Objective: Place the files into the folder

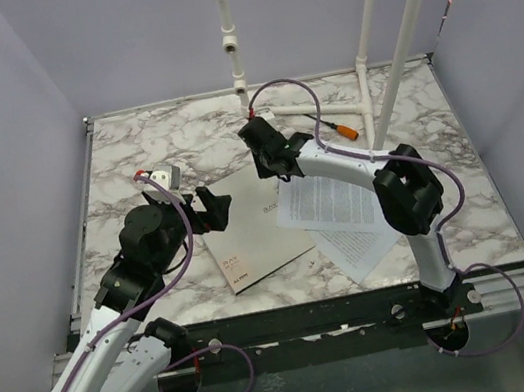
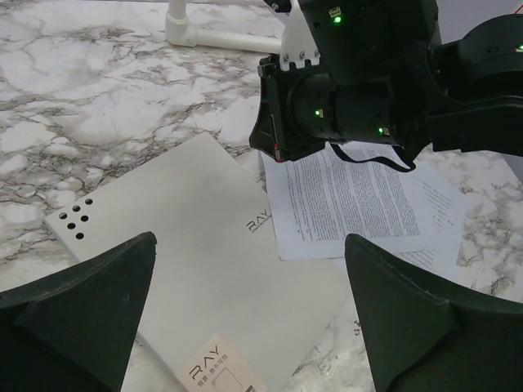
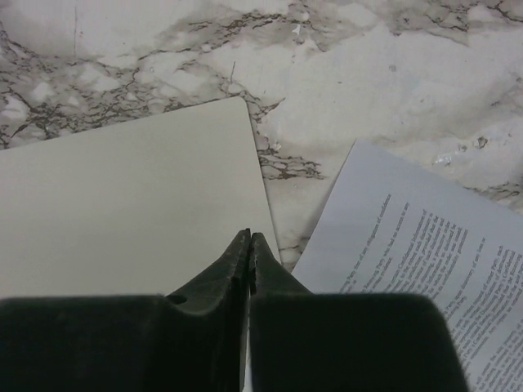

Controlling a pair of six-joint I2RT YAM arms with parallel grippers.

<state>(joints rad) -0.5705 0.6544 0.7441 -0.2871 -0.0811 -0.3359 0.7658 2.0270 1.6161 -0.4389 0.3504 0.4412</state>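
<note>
1. Marble-patterned white and grey surface (image 1: 132, 148) carries everything I can inspect from here. A white plastic pipe frame (image 1: 328, 108) stands along its far edge.
2. The flat grey-beige folder (image 1: 252, 223) lies closed near the middle of the surface, cover up and turned at an angle to the edges. Small print and a cluster of dark dots near one corner show on the cover in the left wrist view.
3. The files (image 1: 330, 209), loose white paper sheets dense with black text, lie fanned on the surface just to the right of the folder, all outside it. The top sheet's left edge runs close beside the folder's right edge. I cannot tell whether the two overlap.
4. The right hand (image 1: 272, 176) sits low at the folder's right edge, towards its far corner, between the folder and the files. Its own camera shows the fingers (image 3: 233, 269) clenched together with only a thin slit between them, the tips over the cover's margin. I cannot tell whether the cover's edge is caught in that slit.
5. The left hand (image 1: 215, 207) is released, fingers (image 2: 82, 310) spread wide, over the folder's left side. In its own camera the cover fills the gap between them. I cannot confirm contact with the folder.
</note>
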